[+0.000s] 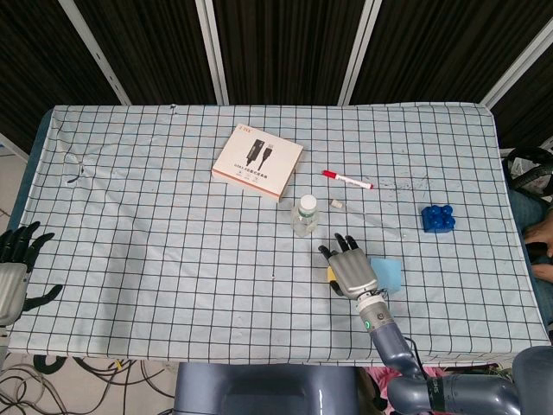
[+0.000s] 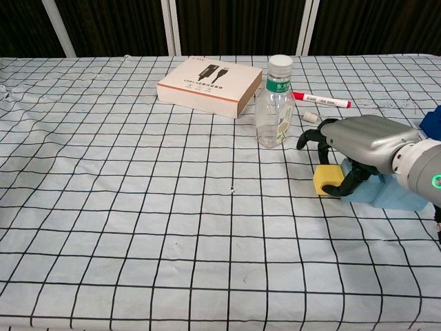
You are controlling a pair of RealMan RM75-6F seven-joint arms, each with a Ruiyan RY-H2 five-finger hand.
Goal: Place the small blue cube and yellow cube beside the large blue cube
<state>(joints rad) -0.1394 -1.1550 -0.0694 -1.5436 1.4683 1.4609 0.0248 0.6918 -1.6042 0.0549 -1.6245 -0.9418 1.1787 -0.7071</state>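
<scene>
A yellow cube [image 1: 329, 274] [image 2: 325, 181] sits low on the checked cloth, right of centre. My right hand [image 1: 351, 270] [image 2: 358, 141] arches over it and grips it, thumb against its near side. A light blue cube [image 1: 388, 274] [image 2: 390, 192] lies directly to the right of the hand, partly hidden by it in the chest view. A dark blue studded cube [image 1: 438, 218] [image 2: 433, 122] stands further right and farther back. My left hand [image 1: 12, 275] hovers over the table's left edge, fingers spread and empty.
A clear water bottle [image 1: 304, 216] [image 2: 275, 103] stands just behind the right hand. Farther back lie a flat white-and-orange box [image 1: 257, 161] [image 2: 210, 86], a red marker [image 1: 347, 180] [image 2: 320, 100] and a small white piece [image 1: 337, 205]. A person sits at the right edge [image 1: 536, 233].
</scene>
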